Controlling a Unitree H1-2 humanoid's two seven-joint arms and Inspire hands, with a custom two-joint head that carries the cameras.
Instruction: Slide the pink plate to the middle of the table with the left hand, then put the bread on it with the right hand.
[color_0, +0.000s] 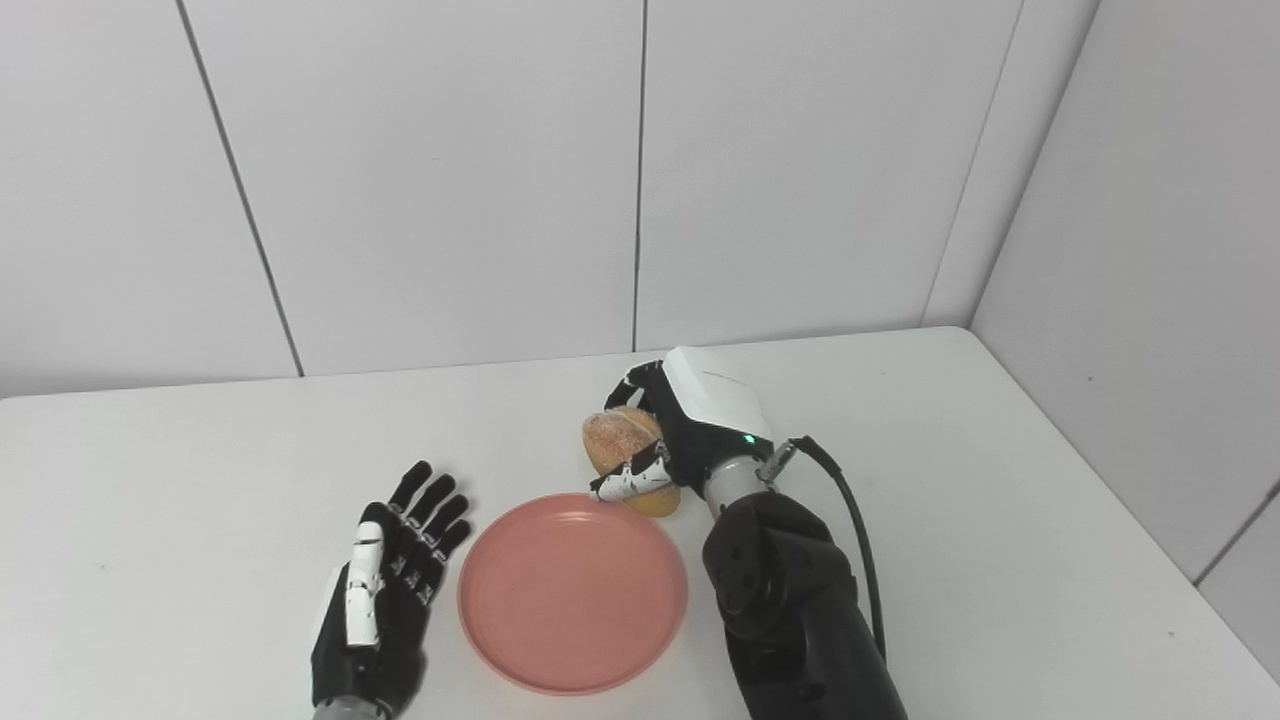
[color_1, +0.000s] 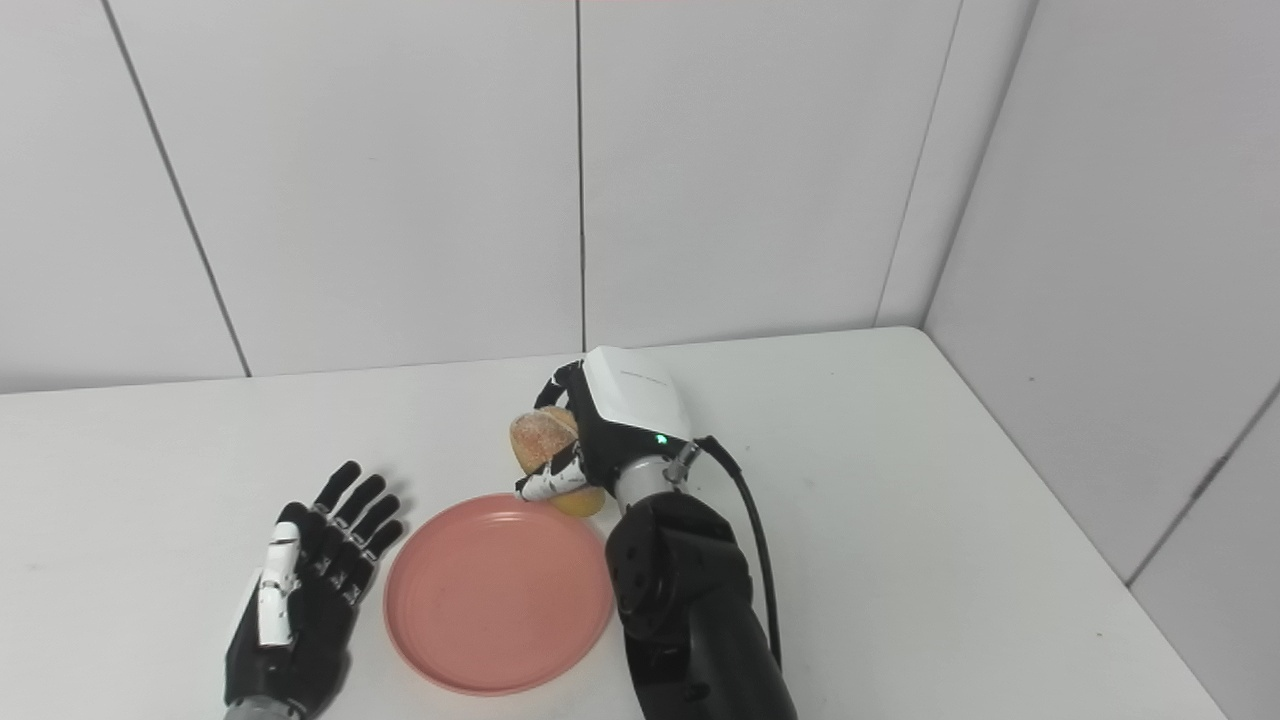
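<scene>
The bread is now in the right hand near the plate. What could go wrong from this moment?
1. The bread is held at the far rim of the pink plate, not over its middle; released here, it might land on the rim or roll onto the table.
2. The right hand grips the bread from one side, so it may slip.
3. The left hand lies open beside the plate; a nudge could shift it.

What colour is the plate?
Pink; the plate shows best in the left eye view.
</scene>
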